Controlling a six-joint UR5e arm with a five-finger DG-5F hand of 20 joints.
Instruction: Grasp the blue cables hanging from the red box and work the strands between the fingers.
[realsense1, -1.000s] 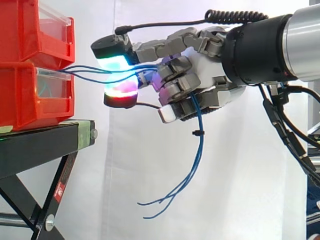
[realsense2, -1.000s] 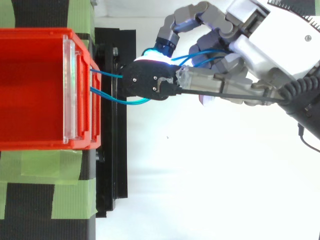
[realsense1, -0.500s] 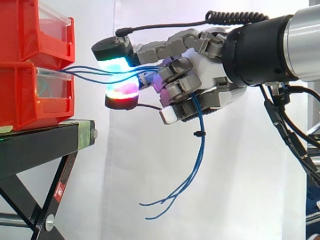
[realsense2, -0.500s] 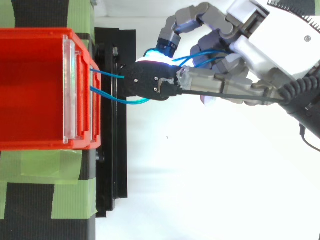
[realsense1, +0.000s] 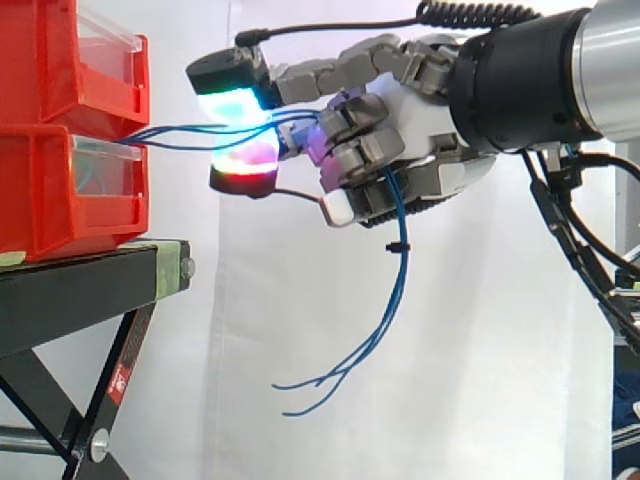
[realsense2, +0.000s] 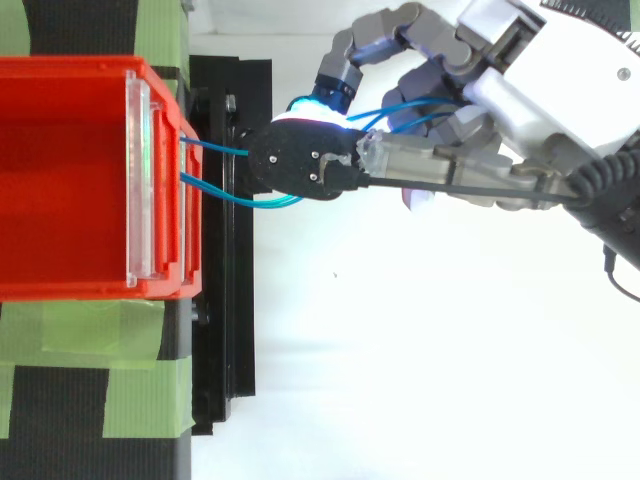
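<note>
Fingers (realsense1: 355, 150) of the grey-and-white robot hand (realsense1: 420, 110) are curled around thin blue cables (realsense1: 402, 268), pinched between glowing pads just right of the lower red plastic bin (realsense1: 60, 200). Loose strand ends are seen hanging below the hand.

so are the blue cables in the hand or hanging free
In the hand: blue cables run from the red box through its curled fingers, loose ends dangling below.
</note>
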